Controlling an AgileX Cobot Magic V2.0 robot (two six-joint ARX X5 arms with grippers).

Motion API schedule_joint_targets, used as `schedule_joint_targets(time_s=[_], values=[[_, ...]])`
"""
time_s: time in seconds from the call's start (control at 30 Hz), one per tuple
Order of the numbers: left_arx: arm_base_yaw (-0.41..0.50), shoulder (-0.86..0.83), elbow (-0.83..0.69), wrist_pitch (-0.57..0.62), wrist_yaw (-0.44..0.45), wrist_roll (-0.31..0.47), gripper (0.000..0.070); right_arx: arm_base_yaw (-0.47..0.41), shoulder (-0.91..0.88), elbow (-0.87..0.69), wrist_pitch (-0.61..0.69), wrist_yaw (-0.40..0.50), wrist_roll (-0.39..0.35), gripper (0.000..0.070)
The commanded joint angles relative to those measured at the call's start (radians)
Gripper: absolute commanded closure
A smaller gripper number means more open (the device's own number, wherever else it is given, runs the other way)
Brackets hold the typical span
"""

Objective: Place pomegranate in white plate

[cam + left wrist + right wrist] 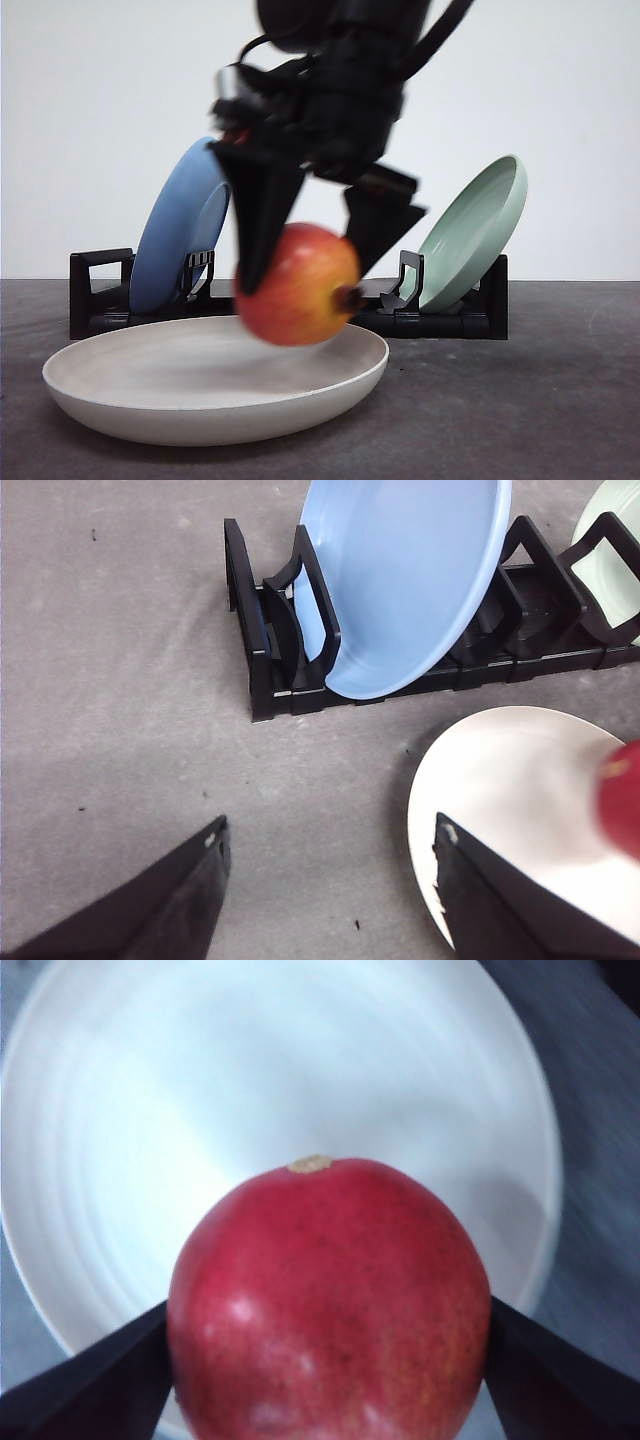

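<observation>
Nearest the front camera lies one white plate (215,385), flat on the dark grey table (560,400), wide and shallow with a raised rim. Over its back half I hold the one pomegranate (298,285), red shading to yellow-orange, its dark crown nub pointing toward the right. My right gripper (315,250) is clamped on it, one black finger (262,215) pressed to its left side and the other finger (380,225) against its upper right. From the right wrist camera the pomegranate (330,1305) sits squeezed between my two fingers, with the white plate (150,1110) spread beneath it. Whether the fruit already touches the plate I cannot tell; in the front view its underside looks level with the far rim.

Behind the plate, going left to right, stands one black rack (100,300) holding two plates on edge: one blue plate (175,235) leaning at its left end, one pale green plate (475,235) leaning at its right.

My left gripper (330,890) hangs over bare table with its two fingers spread wide, gripping nothing; one fingertip (470,900) overlaps the white plate's (510,780) edge. The blue plate (410,580) and rack (260,650) lie beyond.
</observation>
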Motion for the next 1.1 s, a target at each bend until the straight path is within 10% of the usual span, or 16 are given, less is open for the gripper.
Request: schedule_joint_targets(time_s=[0.0, 0.8, 1.07], values=[[-0.001, 0.005, 0.008, 0.012, -0.003, 0.011, 0.0311, 0.023, 0.033, 0.026, 0.022, -0.002, -0.011, 0.0243], [-0.001, 0.005, 0.008, 0.01, -0.003, 0.006, 0.0311, 0.082, 0.026, 0.019, 0.099, 0.013, -0.023, 0.0068], [-0.001, 0.005, 0.008, 0.007, -0.003, 0.002, 0.0311, 0.062, -0.228, -0.265, 0.391, 0.014, -0.056, 0.0083]])
